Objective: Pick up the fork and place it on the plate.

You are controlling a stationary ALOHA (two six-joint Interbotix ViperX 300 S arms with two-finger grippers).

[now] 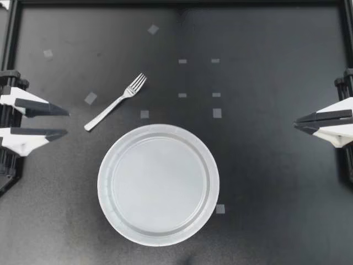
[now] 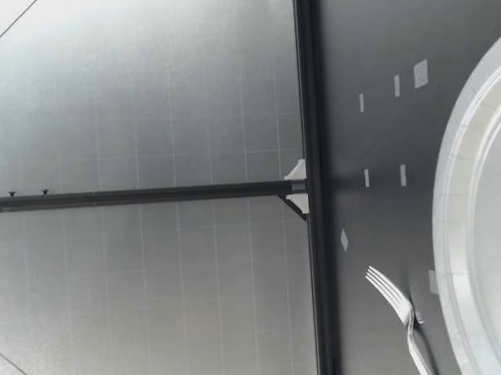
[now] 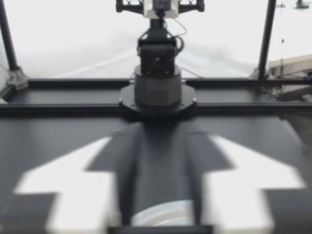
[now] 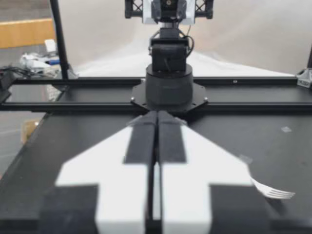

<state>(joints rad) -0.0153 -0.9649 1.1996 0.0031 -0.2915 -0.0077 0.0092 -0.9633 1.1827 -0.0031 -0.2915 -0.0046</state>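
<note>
A silver fork [image 1: 115,102] lies flat on the black table, tines toward the far right, just beyond a round white plate [image 1: 158,184]. My left gripper [image 1: 67,122] hovers at the table's left edge, open, with nothing between its fingers, a short way left of the fork's handle. At the right edge my right gripper [image 1: 297,122] is shut and holds nothing. In the low view the fork [image 2: 398,310] rests beside the plate's rim [image 2: 450,211]. The left wrist view shows my left gripper [image 3: 161,134] with the plate [image 3: 161,214] low between the fingers. The right wrist view shows my right gripper [image 4: 157,117] and the fork [image 4: 273,192] beside it.
Small grey tape squares [image 1: 217,113] dot the table beyond the plate. A black frame rail [image 1: 176,3] runs along the far edge, and side rails stand behind both arms. The other arm's base [image 3: 158,87] faces each wrist camera across the table.
</note>
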